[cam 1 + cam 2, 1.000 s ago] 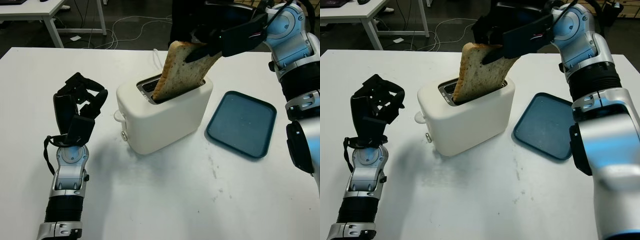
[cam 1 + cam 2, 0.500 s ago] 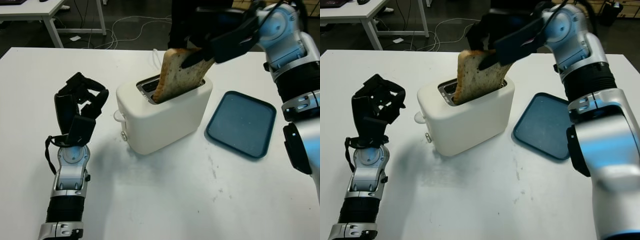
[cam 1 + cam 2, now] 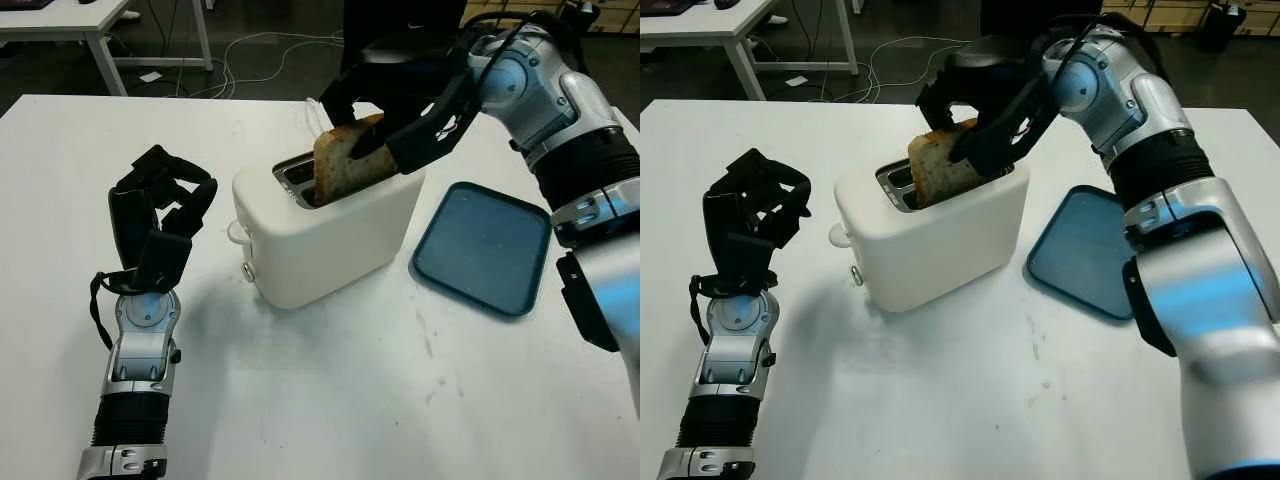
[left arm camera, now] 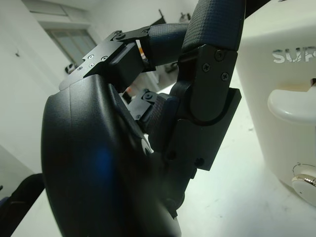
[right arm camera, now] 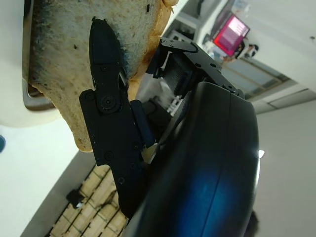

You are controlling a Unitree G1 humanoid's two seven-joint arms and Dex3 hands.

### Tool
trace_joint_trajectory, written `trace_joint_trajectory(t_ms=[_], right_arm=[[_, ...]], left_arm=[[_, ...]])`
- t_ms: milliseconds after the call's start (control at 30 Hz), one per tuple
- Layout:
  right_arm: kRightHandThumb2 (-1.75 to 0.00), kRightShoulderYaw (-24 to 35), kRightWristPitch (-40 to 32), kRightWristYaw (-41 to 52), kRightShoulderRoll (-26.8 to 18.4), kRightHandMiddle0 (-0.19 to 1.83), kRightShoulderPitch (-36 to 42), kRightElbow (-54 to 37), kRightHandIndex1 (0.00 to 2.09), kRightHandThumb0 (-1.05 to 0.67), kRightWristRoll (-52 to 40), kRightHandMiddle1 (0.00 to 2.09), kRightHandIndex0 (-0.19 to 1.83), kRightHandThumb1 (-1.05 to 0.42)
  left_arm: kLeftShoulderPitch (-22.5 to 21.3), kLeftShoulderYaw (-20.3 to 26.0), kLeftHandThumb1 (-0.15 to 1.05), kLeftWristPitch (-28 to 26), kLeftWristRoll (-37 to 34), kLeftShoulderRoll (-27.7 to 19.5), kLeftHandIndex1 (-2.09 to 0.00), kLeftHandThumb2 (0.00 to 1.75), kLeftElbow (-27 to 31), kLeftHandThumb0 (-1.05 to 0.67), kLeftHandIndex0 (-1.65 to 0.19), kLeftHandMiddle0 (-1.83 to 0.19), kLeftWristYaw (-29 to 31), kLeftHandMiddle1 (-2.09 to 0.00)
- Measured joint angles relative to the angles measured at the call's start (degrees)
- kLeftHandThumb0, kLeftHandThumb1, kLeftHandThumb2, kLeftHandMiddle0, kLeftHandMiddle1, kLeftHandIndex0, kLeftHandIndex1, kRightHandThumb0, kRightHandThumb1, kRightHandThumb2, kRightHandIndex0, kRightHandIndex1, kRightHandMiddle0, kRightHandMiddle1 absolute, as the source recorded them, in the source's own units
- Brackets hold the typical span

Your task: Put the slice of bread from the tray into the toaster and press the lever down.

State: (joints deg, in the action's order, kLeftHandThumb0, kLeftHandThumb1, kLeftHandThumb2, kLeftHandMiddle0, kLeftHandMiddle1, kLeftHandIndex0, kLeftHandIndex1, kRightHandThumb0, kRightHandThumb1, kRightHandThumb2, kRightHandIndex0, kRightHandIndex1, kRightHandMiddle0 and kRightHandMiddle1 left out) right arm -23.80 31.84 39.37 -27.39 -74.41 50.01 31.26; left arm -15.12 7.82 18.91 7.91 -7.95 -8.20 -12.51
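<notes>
Standing upright at the left of the frame, the left hand point(image 3: 158, 215) is holding nothing, its black fingers point(image 4: 210, 74) curling in toward the palm, and it is staying apart from the toaster point(image 3: 330, 225) on the white table point(image 3: 330, 400). Sitting at the centre of the frame, the white toaster is showing its rounded lever knob point(image 3: 236, 232) on the end facing the left hand; in the left wrist view that knob point(image 4: 294, 106) is appearing just beside the curled fingers. Poking up out of the toaster's slot point(image 3: 300, 172), the slice of bread point(image 3: 348, 158) is sitting partly inside, with its upper half and crust standing above the top. Reaching in from the upper right of the frame, the right hand point(image 3: 395, 105) is gripping the slice of bread, one finger point(image 5: 106, 94) pressing flat against the crumb face while others are closing over the top crust. Lying to the right of the toaster, near it but not touching, the dark blue tray point(image 3: 483, 247) is sitting flat on the table.
</notes>
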Motion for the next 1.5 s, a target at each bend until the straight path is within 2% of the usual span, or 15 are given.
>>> trace_joint_trajectory(t_ms=[33,67,133,233,367,500,600,733,833,1000,1133,1233,1367,1500], right_arm=[[-0.17,0.0,-0.5,1.0,0.0,0.77,0.0,0.0,0.81,-0.85,-0.2,0.57,0.84,-0.92],[-0.17,0.1,-0.6,2.0,0.0,0.77,0.0,-0.1,0.68,-0.85,-0.6,0.43,0.83,-0.92],[-0.17,0.3,-0.5,2.4,-0.2,0.71,0.0,-0.6,0.51,-0.83,-1.2,0.25,0.69,-0.92],[-0.15,0.8,-0.1,2.4,-0.6,0.65,0.0,-0.8,0.44,-0.81,-1.4,0.15,0.57,-0.92],[-0.15,2.8,-0.5,2.4,-1.2,0.62,0.0,-1.9,0.43,-0.78,-3.3,0.09,0.47,-0.92],[-0.07,4.6,-2.4,2.5,-2.4,0.64,0.0,-4.0,0.45,-0.76,-3.9,0.07,0.45,-0.92],[-0.02,6.7,-3.2,1.9,-3.2,0.70,0.0,-5.3,0.49,-0.72,-5.8,0.08,0.48,-0.88],[-0.01,10.8,-3.5,-2.1,-3.9,0.77,0.5,-7.3,0.61,-0.64,-8.8,0.09,0.51,-0.91],[-0.01,14.7,-3.5,-8.6,-3.8,0.85,2.6,-9.4,0.69,-0.58,-11.6,0.12,0.65,-0.92],[-0.09,21.1,0.1,-24.0,-3.6,0.91,11.6,-12.0,0.80,-0.42,-12.9,0.13,0.71,-0.92],[-0.12,23.8,4.4,-34.2,-2.7,0.91,23.5,-13.4,0.72,-0.33,-13.0,0.08,0.79,-0.92],[-0.19,23.9,5.6,-39.0,-1.4,0.90,33.0,-14.1,0.73,-0.35,-12.3,0.05,0.76,-0.92],[-0.27,24.2,5.5,-45.0,2.1,0.88,44.2,-18.3,0.87,-0.36,-11.8,0.02,0.65,-0.92],[-0.32,25.1,4.3,-53.0,6.2,0.89,52.5,-22.7,0.80,-0.38,-9.7,0.01,0.69,-0.92]], left_arm=[[0.0,0.0,0.92,0.0,0.0,0.0,-1.28,0.18,0.0,-1.00,-0.82,-0.94,0.0,-1.52],[0.0,0.0,0.92,0.0,0.0,0.0,-1.28,0.18,0.0,-1.00,-0.82,-0.94,0.0,-1.52],[0.0,0.0,0.92,0.0,0.0,0.0,-1.28,0.18,0.0,-1.00,-0.82,-0.94,0.0,-1.52],[0.0,0.0,0.92,0.0,-0.1,0.0,-1.28,0.18,0.0,-1.01,-0.82,-0.94,0.1,-1.53],[0.0,0.0,0.92,0.0,-0.1,0.0,-1.28,0.18,0.0,-1.01,-0.83,-0.94,0.1,-1.53],[0.0,0.0,0.92,0.0,-0.1,0.0,-1.28,0.18,0.0,-1.01,-0.83,-0.94,0.1,-1.53],[0.0,0.0,0.92,0.0,-0.1,0.0,-1.29,0.19,0.0,-1.01,-0.83,-0.94,0.1,-1.53],[0.0,0.0,0.92,0.0,0.0,-0.1,-1.28,0.20,0.0,-1.00,-0.82,-0.93,0.1,-1.53],[0.0,0.0,0.92,0.0,0.0,-0.1,-1.28,0.19,0.0,-1.01,-0.83,-0.94,0.1,-1.53],[0.0,0.0,0.92,0.0,0.0,-0.1,-1.28,0.18,0.0,-1.00,-0.83,-0.94,0.1,-1.52],[-0.1,0.0,0.92,0.0,0.0,-0.4,-1.28,0.19,-0.1,-1.00,-0.83,-0.94,0.6,-1.52],[-0.2,0.0,0.92,0.0,0.0,-1.1,-1.28,0.20,-0.3,-1.01,-0.83,-0.95,1.1,-1.51],[-0.3,0.0,0.92,0.0,0.1,-1.9,-1.28,0.20,-0.4,-1.01,-0.83,-0.95,1.3,-1.51],[-0.3,0.0,0.92,0.1,0.0,-2.3,-1.27,0.18,-0.4,-0.99,-0.83,-0.95,1.9,-1.51]])
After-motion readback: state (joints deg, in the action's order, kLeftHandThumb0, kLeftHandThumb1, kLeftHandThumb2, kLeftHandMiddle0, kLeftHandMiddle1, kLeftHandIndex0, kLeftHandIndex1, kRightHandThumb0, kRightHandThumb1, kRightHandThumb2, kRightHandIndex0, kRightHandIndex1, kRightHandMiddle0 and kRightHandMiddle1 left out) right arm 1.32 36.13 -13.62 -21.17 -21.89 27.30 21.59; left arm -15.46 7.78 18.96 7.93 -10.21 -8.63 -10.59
